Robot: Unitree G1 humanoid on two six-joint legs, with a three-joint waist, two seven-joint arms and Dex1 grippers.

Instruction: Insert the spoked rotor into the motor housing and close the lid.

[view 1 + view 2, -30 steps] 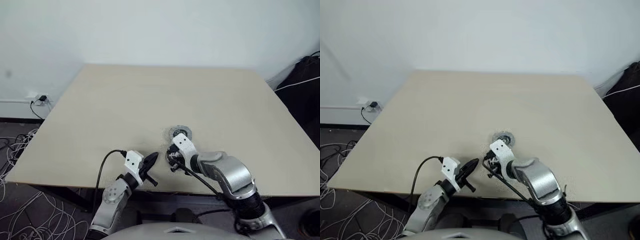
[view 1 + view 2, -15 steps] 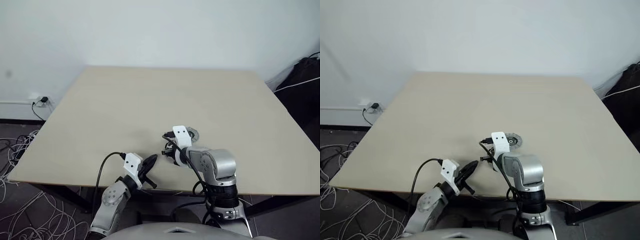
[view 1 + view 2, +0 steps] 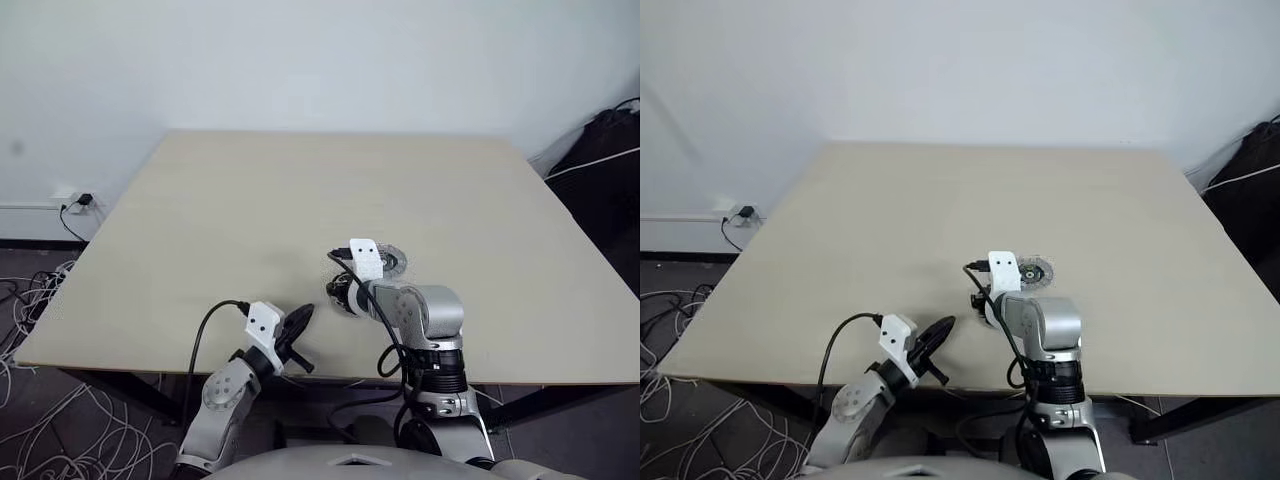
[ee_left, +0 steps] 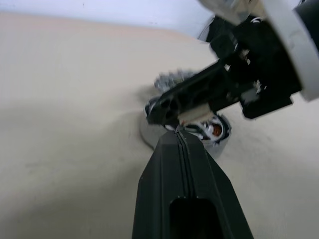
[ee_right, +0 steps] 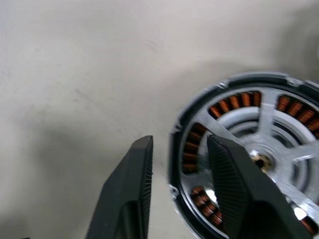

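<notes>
- The right hand (image 5: 177, 186) has just let go: its two black fingers, pressed together a moment ago, now stand part-way apart, straddling the rim of the motor assembly.
- Right under that hand sits the spoked rotor (image 5: 259, 154), its silver spokes and hub lying over the ring of copper windings. It looks already dropped into the motor housing (image 5: 197, 149), which rests flat on the bench (image 3: 250, 200).
- One finger is outside the black rim, the other over the windings inside it. I cannot tell whether either one touches.
- The right arm has also swung forward and rolled over the last second, but the hand still slants down at the assembly from the side.
- The lid (image 3: 1034, 271), the pale ribbed disc, lies on the bench just beyond the right hand, close beside the housing and not yet on it.
- The left hand (image 4: 180, 142) is clamped tight with nothing in it, hovering level near the bench's front edge, short of the assembly and aimed at it; it has not shifted.
- My read: the insertion looks done or very nearly so, and the release frees the right hand for the lid.
- That lid is close, so it is a short reach, but it has to be centred over the hub before it will seat.
- Risk: a finger catching the rim on the way out could nudge the rotor askew.
</notes>
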